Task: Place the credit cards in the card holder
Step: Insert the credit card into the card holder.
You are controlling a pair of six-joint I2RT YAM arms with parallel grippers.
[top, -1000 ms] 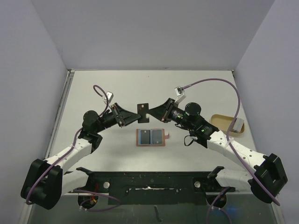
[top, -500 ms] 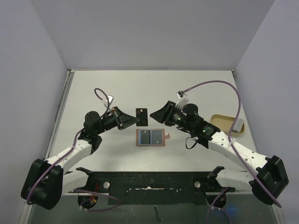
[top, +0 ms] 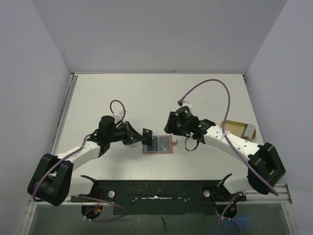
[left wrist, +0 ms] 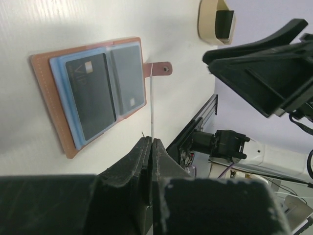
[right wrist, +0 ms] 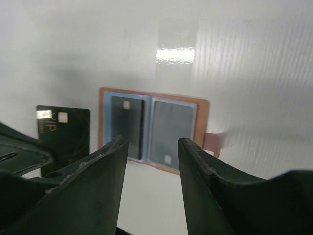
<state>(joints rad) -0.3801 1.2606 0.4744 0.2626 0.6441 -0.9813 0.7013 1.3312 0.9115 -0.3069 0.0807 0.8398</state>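
**Three credit cards in view: two in the card holder, one pinched in the left hand**

Both pockets of the reddish-brown card holder are filled. It lies spread open on the white tabletop between the two arms, its snap tab sticking out on the right side. A dark card with a small pale chip sits in the left pocket and a grey-blue card in the right one, each framed by a pale blue lining.

The left hand is clenched on a third, dark credit card, gripping it by one long edge. From the left wrist view this card shows only as a thin line running out from between the closed fingers. From above it is held tilted, its face showing, above the card holder's left far corner. It touches neither the leather nor the tabletop.

The right hand is released, its two fingers spread with nothing between them. It hangs over the far right part of the card holder, pointing down at it.

A tan oval tray sits well to the right, partly hidden behind the right arm.
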